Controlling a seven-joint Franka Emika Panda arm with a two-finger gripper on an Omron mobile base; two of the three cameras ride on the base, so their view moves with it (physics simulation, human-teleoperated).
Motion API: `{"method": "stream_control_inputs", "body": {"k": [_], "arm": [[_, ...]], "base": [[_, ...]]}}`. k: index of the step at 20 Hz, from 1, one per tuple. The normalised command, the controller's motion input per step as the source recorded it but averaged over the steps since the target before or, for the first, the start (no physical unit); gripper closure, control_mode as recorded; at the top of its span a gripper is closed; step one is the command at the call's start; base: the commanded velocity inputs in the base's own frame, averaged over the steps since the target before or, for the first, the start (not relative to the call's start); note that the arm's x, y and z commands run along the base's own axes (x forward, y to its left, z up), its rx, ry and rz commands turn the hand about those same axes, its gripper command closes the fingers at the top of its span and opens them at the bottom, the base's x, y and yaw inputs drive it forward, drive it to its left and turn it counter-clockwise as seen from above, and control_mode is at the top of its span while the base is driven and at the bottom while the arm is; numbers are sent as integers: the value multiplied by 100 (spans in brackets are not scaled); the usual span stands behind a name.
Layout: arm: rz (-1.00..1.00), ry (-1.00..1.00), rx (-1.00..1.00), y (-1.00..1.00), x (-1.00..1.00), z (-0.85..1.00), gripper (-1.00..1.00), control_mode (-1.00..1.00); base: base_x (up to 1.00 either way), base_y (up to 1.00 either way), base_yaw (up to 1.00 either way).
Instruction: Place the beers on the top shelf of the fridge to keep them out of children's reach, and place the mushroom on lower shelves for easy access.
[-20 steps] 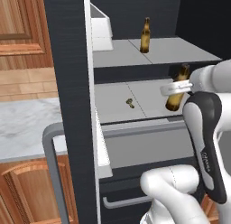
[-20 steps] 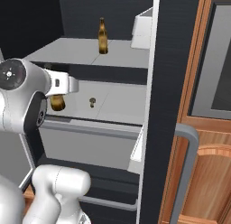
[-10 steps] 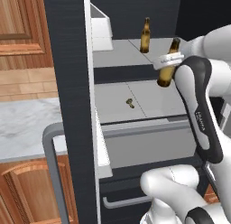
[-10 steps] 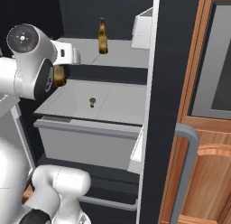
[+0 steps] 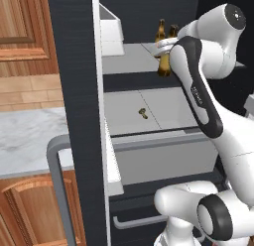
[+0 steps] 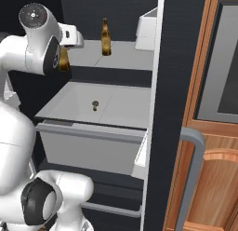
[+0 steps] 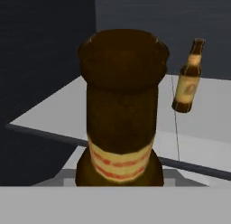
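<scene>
**Second bottle at the top shelf's edge, mushroom alone on the shelf below**

Your claw (image 6: 69, 39) grips one of the beers, the held beer (image 6: 63, 59), by its body near the shoulder, the jaws clamped below the neck and cap end. In the right base view that bottle hangs upright at about 9 o'clock of the standing beer (image 6: 106, 37), at the near left corner of the top shelf (image 6: 123, 55); you cannot tell whether its base touches the panel. From the hand view you look straight down its dark cap and banded label, with the other bottle at 2 o'clock, upright on the grey panel beside the middle seam.

Inside the fridge (image 5: 79, 91), the top shelf carries that one standing bottle, with a white bin (image 5: 110, 31) at its 9 o'clock in the left base view. The lower shelf (image 5: 163, 108) holds the mushroom (image 5: 143, 112), lying left of the seam, well apart from the edges. Beneath it, a grey drawer (image 6: 88, 148) stands pulled forward. Marble counter (image 5: 25, 141) and wooden cabinets (image 5: 22, 27) flank the fridge door.
</scene>
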Motion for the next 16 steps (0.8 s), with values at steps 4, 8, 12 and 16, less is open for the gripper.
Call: {"method": "stream_control_inputs", "body": {"k": [4, 8, 12, 16], "arm": [[0, 7, -4, 33, 81, 0, 100, -100], [0, 6, -1, 13, 81, -15, 100, -100], [0, 2, -1, 0, 66, -45, 100, -100], [0, 0, -1, 0, 58, -50, 100, -100]], "base": [[0, 0, 0], [0, 0, 0], [0, 0, 0], [0, 0, 0]]}}
